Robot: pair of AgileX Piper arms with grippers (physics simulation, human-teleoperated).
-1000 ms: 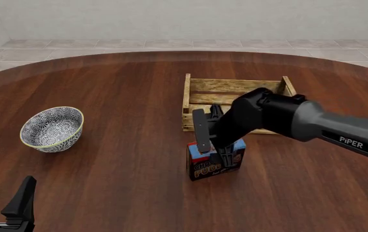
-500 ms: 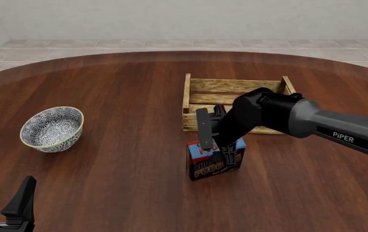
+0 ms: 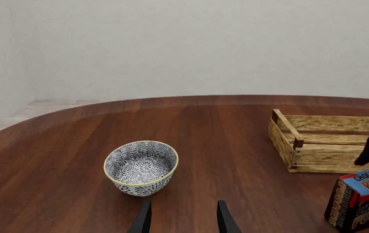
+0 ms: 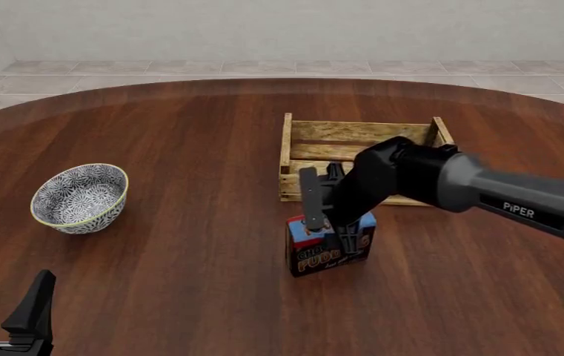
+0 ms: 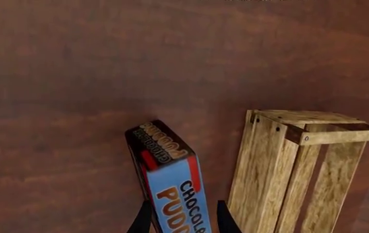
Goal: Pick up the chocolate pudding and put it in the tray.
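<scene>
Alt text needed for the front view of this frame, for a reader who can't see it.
The right gripper straddles the top of the upright chocolate pudding carton, which stands on the wooden table just in front of the tray. A patterned bowl sits far to the left, and the left gripper waits open at the near-left corner.

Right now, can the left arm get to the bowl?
Probably yes. The left gripper sits open near the table's front edge, and only bare wood lies between it and the bowl. The right arm is busy at the chocolate pudding.
</scene>
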